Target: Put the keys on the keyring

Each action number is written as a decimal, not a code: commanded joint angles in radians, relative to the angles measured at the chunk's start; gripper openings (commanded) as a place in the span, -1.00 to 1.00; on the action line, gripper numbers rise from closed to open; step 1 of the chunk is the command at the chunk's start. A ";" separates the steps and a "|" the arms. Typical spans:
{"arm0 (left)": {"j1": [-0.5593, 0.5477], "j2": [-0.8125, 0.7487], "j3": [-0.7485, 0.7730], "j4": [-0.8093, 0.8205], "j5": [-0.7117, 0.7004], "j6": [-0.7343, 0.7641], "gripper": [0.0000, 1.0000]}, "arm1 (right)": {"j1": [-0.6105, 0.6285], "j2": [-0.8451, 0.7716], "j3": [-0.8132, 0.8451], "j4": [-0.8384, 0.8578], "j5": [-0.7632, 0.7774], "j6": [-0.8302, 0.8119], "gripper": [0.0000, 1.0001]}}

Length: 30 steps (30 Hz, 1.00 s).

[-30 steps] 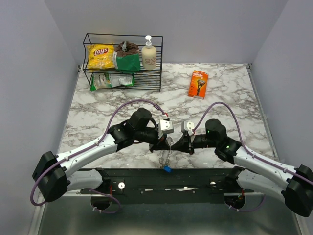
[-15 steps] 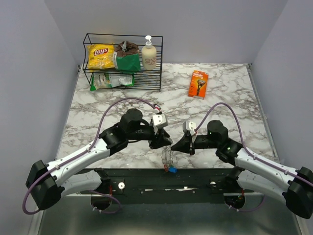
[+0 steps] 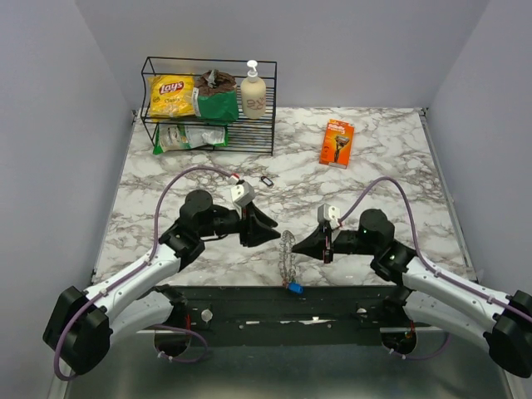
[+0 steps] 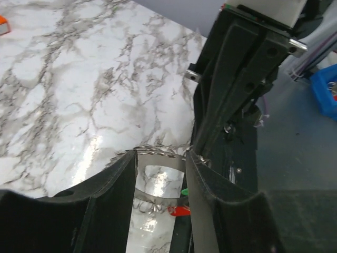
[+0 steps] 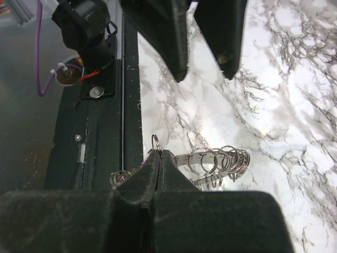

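The right fingers are pinched shut on the keyring. They grip its wire near one end, beside a row of small split rings strung along it. The left fingers stand apart and hold nothing, facing the right ones from just across the keyring. From the left wrist we see the toothed loop in the gap between them, and we cannot tell whether it touches either one.

From above, the keyring lies between the two arms at the near edge of the marble surface, running from the right fingers toward the arm bases. A blue key sits at its near end, over the dark base plate. A red key head and a green key head show below the loop in the left wrist view. We cannot tell whether the keyring rests on the surface or hangs just above it.

Farther back, a small dark item lies alone on the surface. A wire rack and an orange box stand near the far wall.
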 commanded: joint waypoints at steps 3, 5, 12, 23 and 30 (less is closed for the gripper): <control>0.002 -0.012 -0.132 0.334 0.104 -0.145 -0.01 | 0.002 -0.045 -0.054 0.094 0.094 0.091 -0.99; 0.001 -0.015 -0.170 0.410 0.101 -0.194 0.03 | 0.003 -0.060 -0.074 0.108 0.106 0.109 -0.99; -0.025 0.039 -0.238 0.527 0.036 -0.225 0.10 | 0.002 -0.085 -0.102 0.134 0.134 0.141 -0.99; -0.097 0.197 -0.201 0.559 -0.039 -0.189 0.10 | 0.003 -0.100 -0.105 0.126 0.137 0.141 -0.99; -0.110 0.241 -0.169 0.571 -0.012 -0.185 0.03 | 0.003 -0.106 -0.110 0.126 0.136 0.140 -0.99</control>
